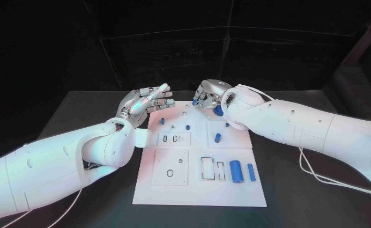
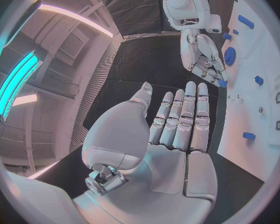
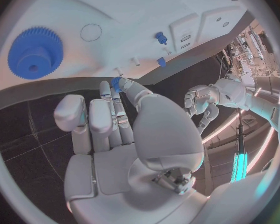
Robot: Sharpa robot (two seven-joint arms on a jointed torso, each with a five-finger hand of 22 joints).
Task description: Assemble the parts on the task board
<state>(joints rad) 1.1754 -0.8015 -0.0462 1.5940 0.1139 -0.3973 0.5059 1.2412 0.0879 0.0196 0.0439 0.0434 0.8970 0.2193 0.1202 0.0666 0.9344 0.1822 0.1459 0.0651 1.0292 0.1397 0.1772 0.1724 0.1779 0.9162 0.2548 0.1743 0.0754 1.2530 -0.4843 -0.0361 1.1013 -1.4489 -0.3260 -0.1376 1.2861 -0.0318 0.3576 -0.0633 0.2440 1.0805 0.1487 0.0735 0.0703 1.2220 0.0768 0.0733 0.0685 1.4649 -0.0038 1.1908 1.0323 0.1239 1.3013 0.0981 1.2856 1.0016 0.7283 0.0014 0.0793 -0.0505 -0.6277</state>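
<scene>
The white rectangular task board lies mid-bench, no readable writing on it. Two blue cylinders lie side by side near its right edge. The silver right hand pinches a small blue part at the far edge; the silver left hand is spread, holding nothing

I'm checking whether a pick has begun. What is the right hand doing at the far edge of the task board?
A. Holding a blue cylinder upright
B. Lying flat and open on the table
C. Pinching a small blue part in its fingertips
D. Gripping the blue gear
C: in the right wrist view the right hand has a small blue part between its fingertips, while the blue gear lies apart on the task board.
</scene>
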